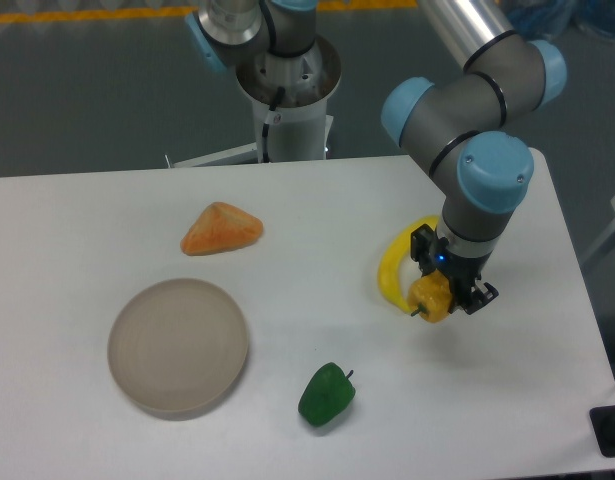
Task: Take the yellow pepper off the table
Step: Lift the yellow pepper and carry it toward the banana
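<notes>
The yellow pepper (pixel 432 299) is a small yellow-orange lump with a short dark stem pointing left. It sits between the fingers of my gripper (pixel 449 291) at the right side of the white table (pixel 287 220). The gripper comes down from above and is shut on the pepper. The pepper hangs above the table, but I cannot tell how far. The gripper body hides the pepper's upper right part.
A curved yellow banana (pixel 394 268) lies right beside the pepper on its left. A green pepper (pixel 326 394) lies at the front middle. A grey round plate (pixel 178 345) is at the front left. An orange wedge-shaped lump (pixel 221 229) lies behind it.
</notes>
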Controlling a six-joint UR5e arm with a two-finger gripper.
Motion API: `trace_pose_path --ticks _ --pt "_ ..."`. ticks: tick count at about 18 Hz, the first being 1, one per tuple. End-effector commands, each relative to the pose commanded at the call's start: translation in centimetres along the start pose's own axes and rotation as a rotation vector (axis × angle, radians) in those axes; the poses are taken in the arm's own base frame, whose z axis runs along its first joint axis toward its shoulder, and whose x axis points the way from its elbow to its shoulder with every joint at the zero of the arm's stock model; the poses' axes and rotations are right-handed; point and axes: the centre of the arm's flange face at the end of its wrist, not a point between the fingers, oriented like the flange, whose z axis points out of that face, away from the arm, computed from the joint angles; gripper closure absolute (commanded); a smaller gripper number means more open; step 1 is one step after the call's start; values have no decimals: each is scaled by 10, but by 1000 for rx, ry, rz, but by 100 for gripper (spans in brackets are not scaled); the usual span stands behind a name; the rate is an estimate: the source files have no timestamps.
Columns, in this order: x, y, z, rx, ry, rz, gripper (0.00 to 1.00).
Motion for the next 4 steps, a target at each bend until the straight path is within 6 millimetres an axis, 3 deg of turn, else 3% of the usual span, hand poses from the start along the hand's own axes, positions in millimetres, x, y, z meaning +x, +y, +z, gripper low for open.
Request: trace_pose_path --ticks 4 --pt "0 2 0 -16 1 8 76"
